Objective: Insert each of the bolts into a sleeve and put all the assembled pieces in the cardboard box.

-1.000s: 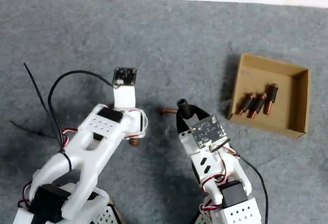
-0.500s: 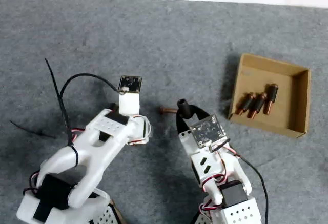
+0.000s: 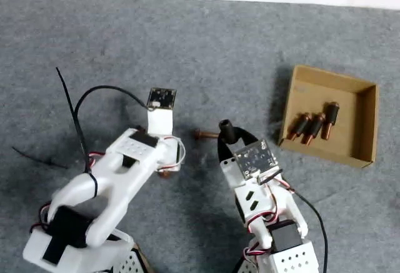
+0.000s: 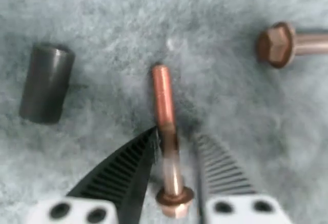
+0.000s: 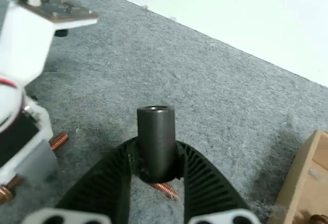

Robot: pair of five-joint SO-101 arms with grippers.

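My right gripper (image 3: 226, 140) is shut on a black sleeve (image 5: 155, 139), held upright with its open end up. My left gripper (image 4: 174, 137) is closing around the shank of a copper bolt (image 4: 165, 111) on the mat, with the head near the wrist and the tip pointing away, just left of the right gripper. A second black sleeve (image 4: 46, 83) lies on the mat beside that bolt. A loose bolt (image 3: 203, 134) lies on the mat between the arms, close to the held sleeve. The cardboard box (image 3: 365, 123) at the right holds three assembled pieces (image 3: 312, 125).
Grey felt mat (image 3: 237, 54) covers the table, with open room at the back and left. Black cables (image 3: 75, 123) loop off the left arm. The box stands about a hand's width right of the right gripper.
The left arm has come down to the mat at its bolt, with little sideways movement. The right arm and its sleeve have barely shifted.
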